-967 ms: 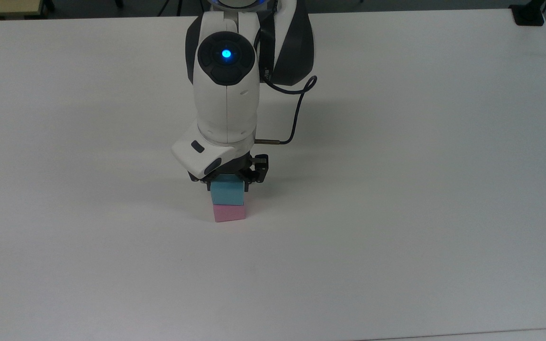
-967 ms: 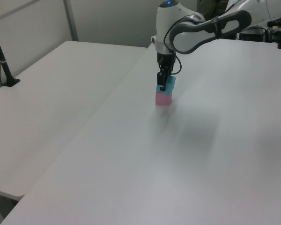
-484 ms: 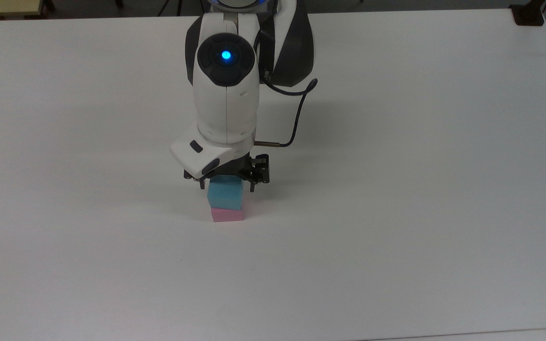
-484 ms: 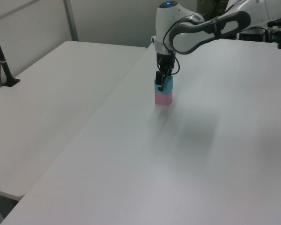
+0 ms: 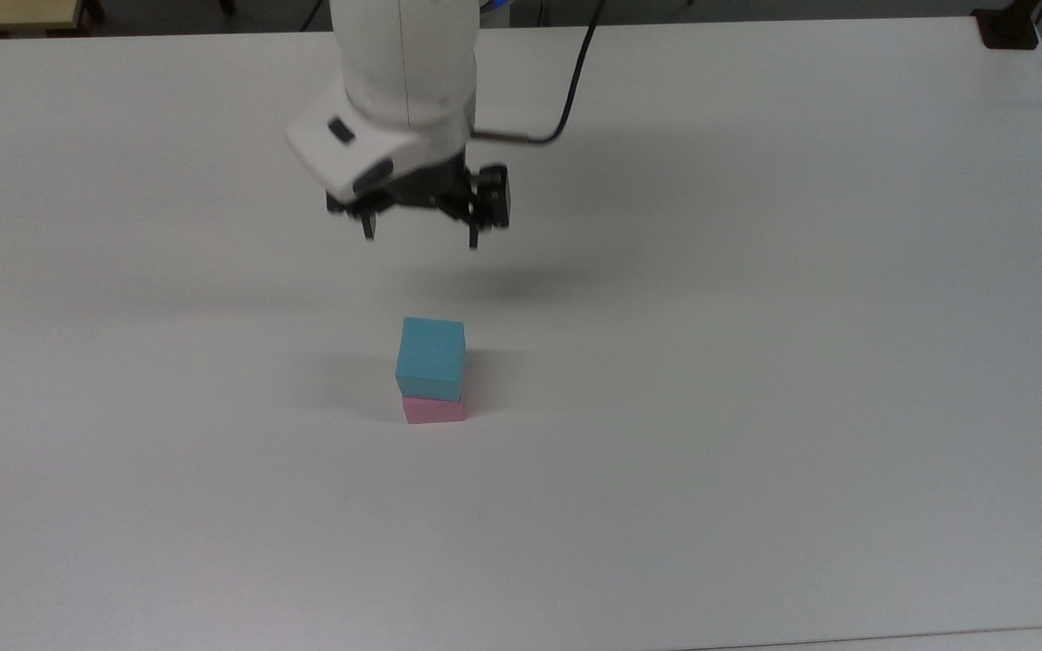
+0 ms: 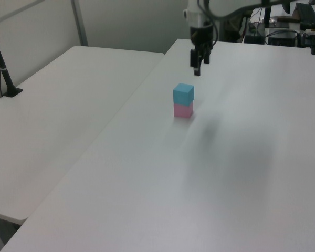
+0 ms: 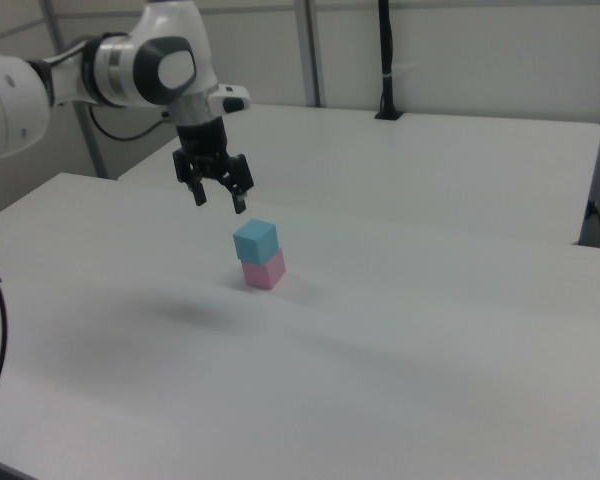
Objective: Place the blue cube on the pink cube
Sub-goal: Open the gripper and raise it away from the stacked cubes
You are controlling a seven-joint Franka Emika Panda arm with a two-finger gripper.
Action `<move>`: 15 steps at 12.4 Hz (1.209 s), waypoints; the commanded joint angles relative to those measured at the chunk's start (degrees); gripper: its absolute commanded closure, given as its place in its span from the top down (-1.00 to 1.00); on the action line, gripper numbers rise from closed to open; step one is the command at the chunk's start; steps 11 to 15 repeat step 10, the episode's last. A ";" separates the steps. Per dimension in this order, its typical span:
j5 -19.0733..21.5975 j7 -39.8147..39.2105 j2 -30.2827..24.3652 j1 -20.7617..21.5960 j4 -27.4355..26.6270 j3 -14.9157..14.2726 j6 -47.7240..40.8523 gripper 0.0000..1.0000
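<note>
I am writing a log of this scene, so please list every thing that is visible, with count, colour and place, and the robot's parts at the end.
blue cube: one, light blue, resting on top of the pink cube near the table's middle.
pink cube: one, pink, on the table under the blue cube.
table: one, white, carrying the stack.
second table: one, white, at the left view's left.
black post: one, black, standing on the second table.
gripper: one, black, open, raised clear above the stack, holding nothing.

A plain white table [image 5: 756,362] carries the pink cube [image 5: 433,411] at the top view's centre.
</note>
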 commanded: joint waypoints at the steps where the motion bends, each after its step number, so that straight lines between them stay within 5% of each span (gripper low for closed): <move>1: -1.21 2.21 -12.03 0.75 -11.96 -0.34 -1.40 1.00; 4: -2.17 2.12 -17.42 -0.30 -16.91 -0.60 -1.40 1.00; 15: -2.17 1.68 -17.86 -2.06 -16.74 -0.78 -1.31 1.00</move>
